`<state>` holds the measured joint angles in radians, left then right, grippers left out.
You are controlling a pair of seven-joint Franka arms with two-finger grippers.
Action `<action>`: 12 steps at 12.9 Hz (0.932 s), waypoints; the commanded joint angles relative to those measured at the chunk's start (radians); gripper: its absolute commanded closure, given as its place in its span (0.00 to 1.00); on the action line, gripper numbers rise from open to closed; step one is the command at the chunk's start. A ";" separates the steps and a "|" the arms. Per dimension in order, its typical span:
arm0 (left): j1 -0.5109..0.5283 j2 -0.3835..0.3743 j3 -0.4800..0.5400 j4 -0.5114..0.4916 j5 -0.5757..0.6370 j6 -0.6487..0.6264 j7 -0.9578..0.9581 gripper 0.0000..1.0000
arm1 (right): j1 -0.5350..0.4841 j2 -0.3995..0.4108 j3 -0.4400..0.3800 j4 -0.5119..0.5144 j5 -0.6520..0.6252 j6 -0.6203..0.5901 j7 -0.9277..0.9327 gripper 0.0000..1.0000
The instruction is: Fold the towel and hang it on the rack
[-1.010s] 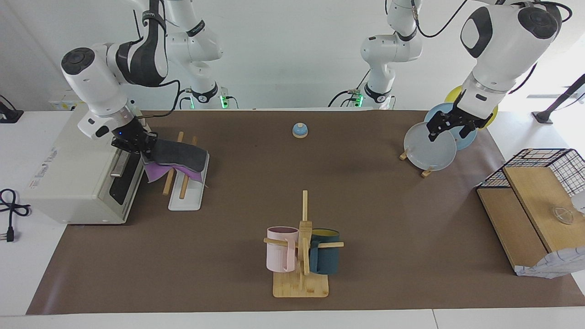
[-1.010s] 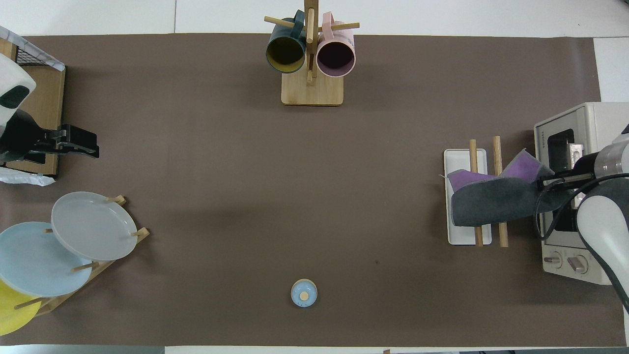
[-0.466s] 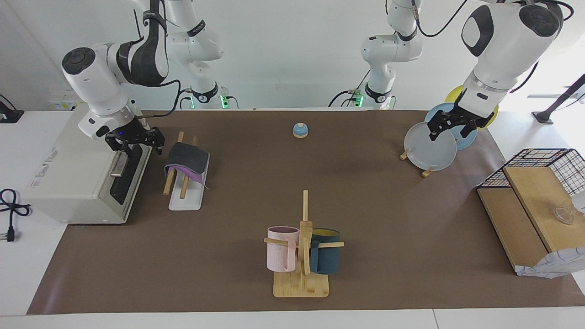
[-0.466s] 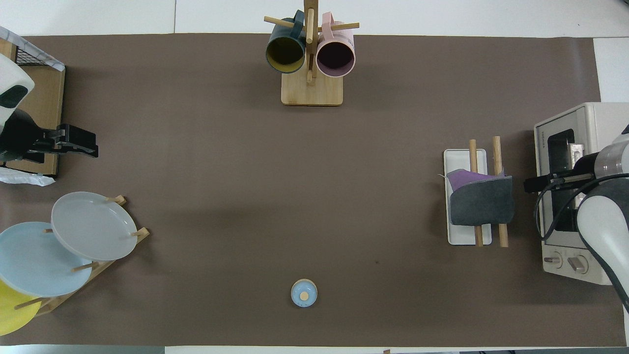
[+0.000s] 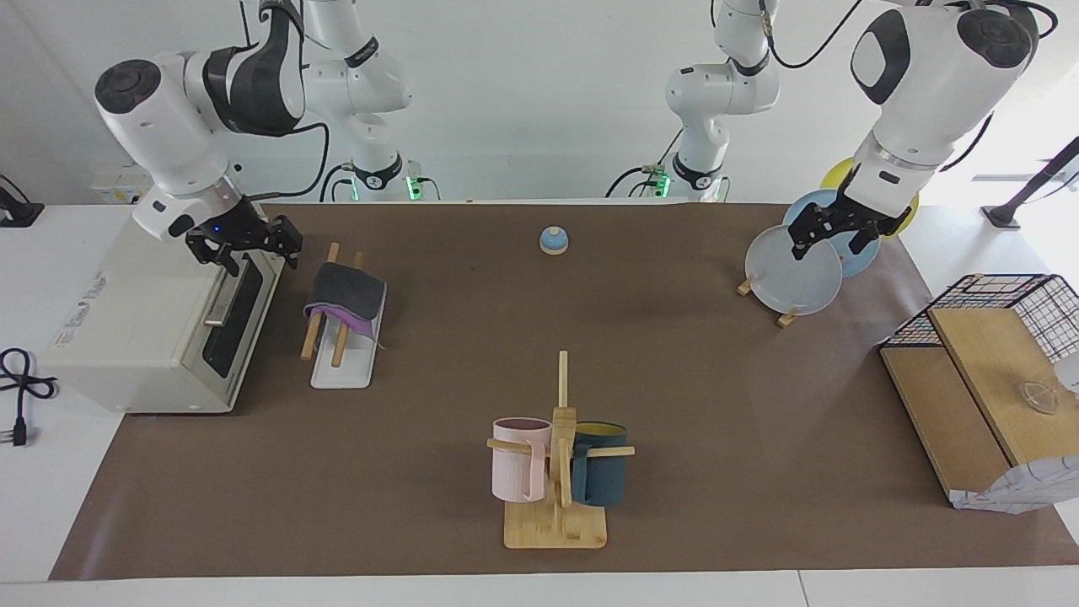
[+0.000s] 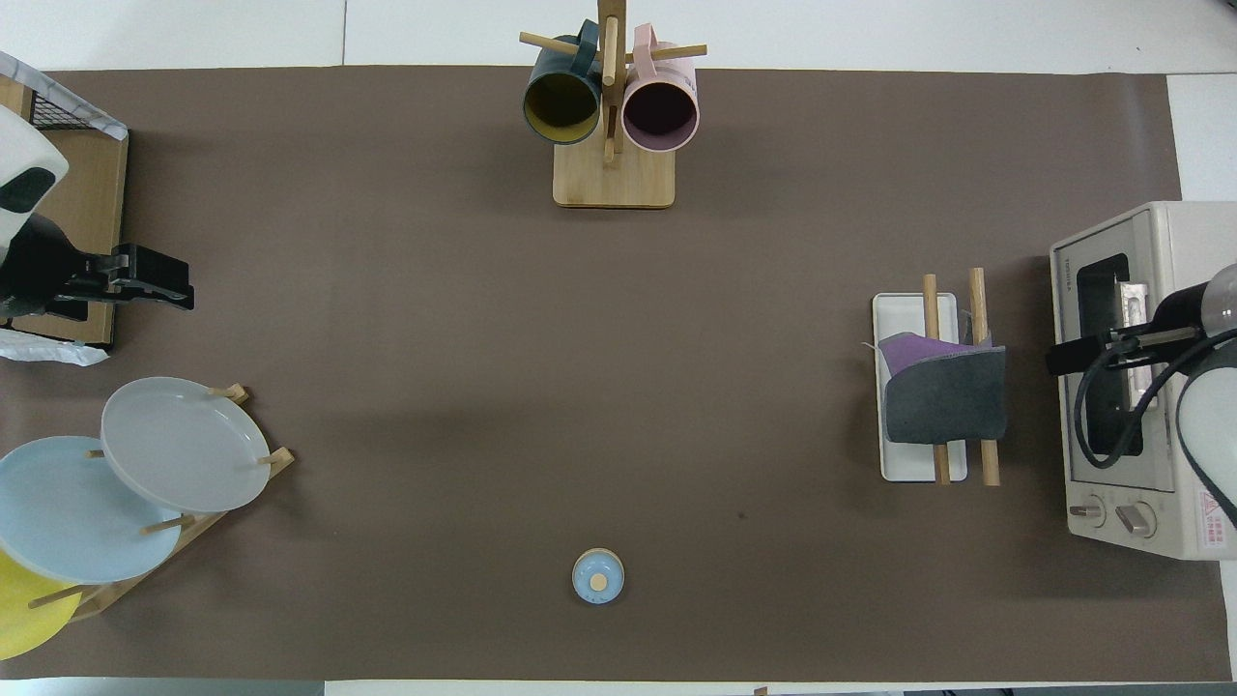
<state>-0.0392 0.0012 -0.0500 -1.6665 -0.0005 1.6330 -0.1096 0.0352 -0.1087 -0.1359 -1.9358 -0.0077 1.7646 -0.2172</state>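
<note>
The towel [image 5: 344, 291] [image 6: 945, 406] hangs folded over both wooden rods of the rack [image 5: 341, 371] [image 6: 908, 464], dark grey face up, with a purple strip showing at its edge. The rack stands beside the toaster oven at the right arm's end of the table. My right gripper [image 5: 253, 251] [image 6: 1063, 360] is open and holds nothing; it hangs over the oven's front edge, clear of the towel. My left gripper [image 5: 830, 240] [image 6: 179, 293] waits open between the plate stand and the wire basket, holding nothing.
A toaster oven [image 5: 143, 320] [image 6: 1131, 387] sits close beside the rack. A mug tree [image 5: 558, 455] [image 6: 611, 106] with two mugs stands farthest from the robots. A small blue bell [image 5: 553, 241] is near the robots. A plate stand [image 5: 792, 270] and a wire basket [image 5: 995, 337] fill the left arm's end.
My right gripper opened, let go of the towel and drew up and back over the oven. The towel settled onto the rods. The left arm has not moved.
</note>
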 commanded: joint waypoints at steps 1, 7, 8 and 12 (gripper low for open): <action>-0.007 -0.007 0.004 0.005 0.011 -0.009 0.007 0.00 | 0.079 0.040 0.007 0.203 -0.034 -0.199 0.079 0.00; -0.007 -0.007 -0.007 0.004 0.011 -0.007 0.013 0.00 | 0.104 0.058 0.002 0.271 -0.046 -0.234 0.173 0.00; -0.008 -0.007 -0.007 0.004 0.011 -0.009 0.007 0.00 | 0.098 0.096 0.002 0.320 -0.048 -0.252 0.173 0.00; 0.004 -0.007 -0.001 0.002 0.013 -0.013 0.004 0.00 | 0.091 0.116 0.002 0.342 -0.041 -0.266 0.176 0.00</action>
<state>-0.0365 0.0013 -0.0547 -1.6665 -0.0005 1.6331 -0.1091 0.1390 -0.0073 -0.1377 -1.6250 -0.0483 1.5271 -0.0541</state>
